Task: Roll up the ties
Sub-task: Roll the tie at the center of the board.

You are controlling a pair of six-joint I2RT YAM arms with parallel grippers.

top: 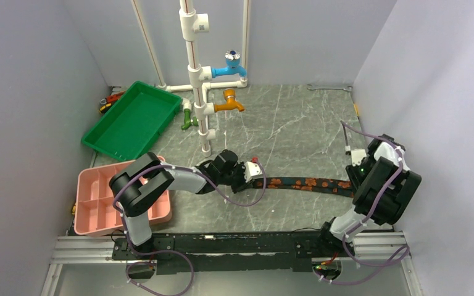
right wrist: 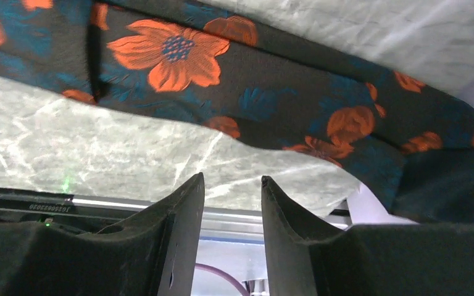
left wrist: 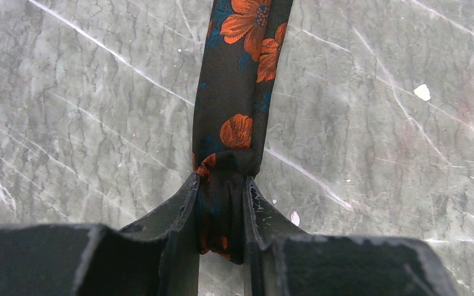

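Note:
The tie (top: pixel 302 183) is black with orange-red flowers and lies stretched left to right across the middle of the marble table. My left gripper (top: pixel 254 174) is at its left end. In the left wrist view the gripper (left wrist: pixel 221 185) is shut on the bunched narrow end, and the tie (left wrist: pixel 234 92) runs straight away from the jaws. My right gripper (top: pixel 357 174) is at the tie's right end, mostly hidden under its arm. In the right wrist view the gripper (right wrist: pixel 231 182) is open and empty, and the wide part of the tie (right wrist: pixel 222 80) is just beyond the fingertips.
A green tray (top: pixel 133 120) sits at the back left and a pink divided tray (top: pixel 99 200) at the near left. A white pipe stand with blue and orange taps (top: pixel 205 92) rises behind the left gripper. A metal rail (top: pixel 234 243) runs along the near edge.

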